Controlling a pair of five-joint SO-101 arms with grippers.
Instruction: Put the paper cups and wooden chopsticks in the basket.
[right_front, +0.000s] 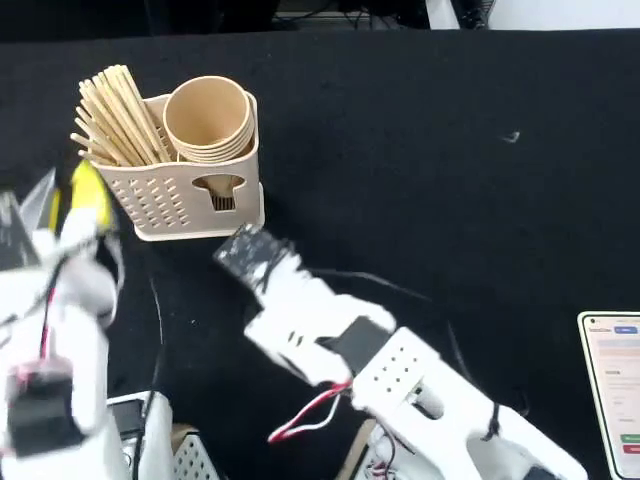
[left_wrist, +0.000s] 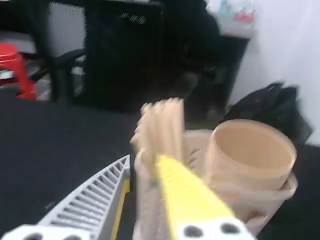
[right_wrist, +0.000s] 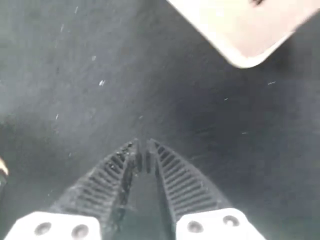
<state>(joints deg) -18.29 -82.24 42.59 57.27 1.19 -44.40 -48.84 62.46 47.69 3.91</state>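
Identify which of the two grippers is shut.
The right gripper, dark fingers pressed together close to the basket; the left gripper, with one yellow finger, stands open.

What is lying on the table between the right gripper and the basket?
Nothing. In the right wrist view, a bare stretch of black table separates the right gripper from the basket.

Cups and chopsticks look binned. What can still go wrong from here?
1. The left gripper sits close beside the chopsticks, which lean out over the basket rim; a swing might flick some out.
2. The right gripper, shut, lies near the basket's front corner; pushing forward could shove or tip it, spilling the paper cups.
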